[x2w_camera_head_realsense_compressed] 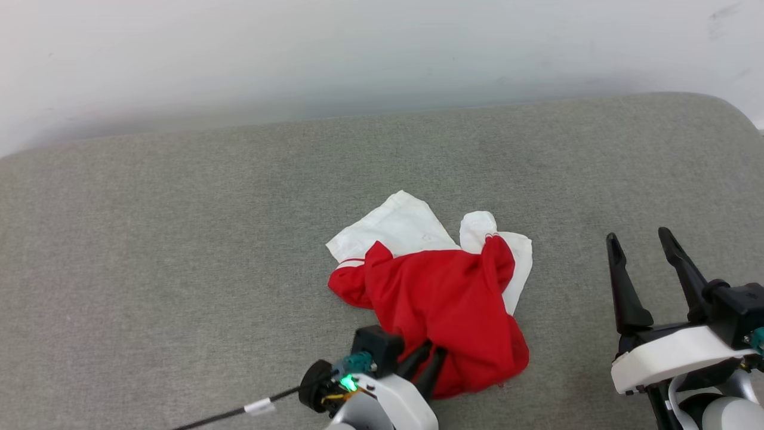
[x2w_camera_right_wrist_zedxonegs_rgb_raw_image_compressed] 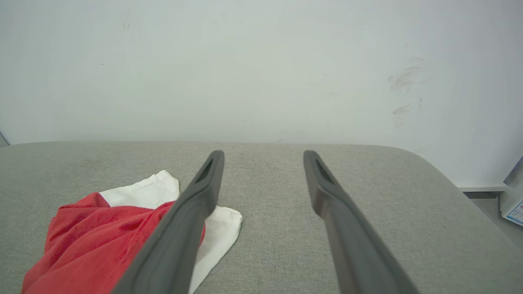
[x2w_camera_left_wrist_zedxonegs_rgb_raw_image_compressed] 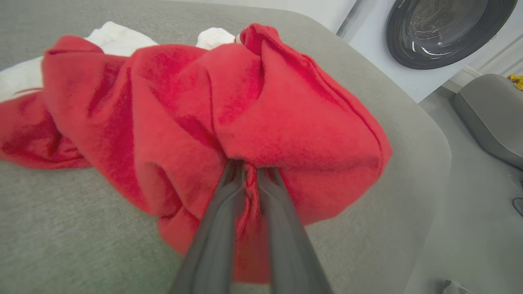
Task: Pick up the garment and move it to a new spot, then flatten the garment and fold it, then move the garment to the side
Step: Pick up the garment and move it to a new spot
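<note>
The head view looks down from up high at the grey cushion [x2w_camera_head_realsense_compressed: 179, 239], with the white wall [x2w_camera_head_realsense_compressed: 358, 48] at the top. The left wrist view sits low and very near the shirt [x2w_camera_left_wrist_zedxonegs_rgb_raw_image_compressed: 265, 102]. The right wrist view looks flat across the cushion to the wall, farther back, shirt at lower left. All three share shirt and cushion.

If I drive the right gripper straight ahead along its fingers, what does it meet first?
Nothing nearby: the right gripper points over bare grey cushion toward the white wall; the garment lies off to its left. Depth is unclear.
</note>
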Available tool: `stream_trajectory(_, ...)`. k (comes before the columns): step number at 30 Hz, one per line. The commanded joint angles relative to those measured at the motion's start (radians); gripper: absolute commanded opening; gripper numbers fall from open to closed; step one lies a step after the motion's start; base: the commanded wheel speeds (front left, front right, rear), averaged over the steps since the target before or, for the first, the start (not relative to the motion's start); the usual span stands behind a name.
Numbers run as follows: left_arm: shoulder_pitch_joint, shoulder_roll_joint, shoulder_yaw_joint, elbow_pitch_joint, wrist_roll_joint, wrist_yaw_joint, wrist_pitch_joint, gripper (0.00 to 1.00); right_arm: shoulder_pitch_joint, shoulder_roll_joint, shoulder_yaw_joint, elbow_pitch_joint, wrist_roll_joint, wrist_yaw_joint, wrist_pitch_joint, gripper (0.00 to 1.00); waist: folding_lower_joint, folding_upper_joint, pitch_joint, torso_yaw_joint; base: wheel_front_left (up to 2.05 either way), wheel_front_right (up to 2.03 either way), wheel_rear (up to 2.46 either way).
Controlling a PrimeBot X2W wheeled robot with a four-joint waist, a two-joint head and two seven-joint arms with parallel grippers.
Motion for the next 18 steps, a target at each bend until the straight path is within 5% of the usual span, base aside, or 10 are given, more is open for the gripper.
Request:
stream_trajectory(1, 0.011, -0.003, -0.014, 0.001, 0.001, 0.004, 0.0, 0.4, 0.004, 0.002, -0.004, 0.003, 0.004, 0.0, -0.007, 1.0, 0.0001, 0.0, 0.001, 0.007, 0.0, 0.0, 0.0)
stream_trajectory(2, 0.019, -0.001, -0.022, 0.006, 0.004, 0.005, -0.004, 0.87, 0.005, 0.002, -0.005, 0.007, 0.007, 0.0, -0.009, 1.0, 0.0001, 0.0, 0.001, 0.01, 0.0, 0.0, 0.0)
stream_trajectory(3, 0.025, -0.001, -0.031, 0.008, 0.007, 0.004, -0.009, 1.0, 0.004, 0.002, -0.005, 0.011, 0.009, 0.0, -0.011, 1.0, 0.0001, 0.0, 0.0, 0.013, 0.0, 0.0, 0.0)
stream_trajectory(11, -0.028, 0.004, -0.01, -0.095, 0.071, 0.034, -0.18, 1.0, 0.021, 0.002, -0.022, 0.032, 0.013, 0.0, -0.011, 1.0, 0.0001, 0.0, -0.048, 0.062, 0.0, 0.0, 0.0)
stream_trajectory(18, -0.054, 0.045, 0.09, -0.137, 0.084, 0.102, -0.223, 1.0, 0.044, 0.002, -0.041, 0.027, 0.014, 0.0, -0.002, 1.0, 0.0001, 0.0, -0.086, 0.097, 0.0, 0.0, 0.0)
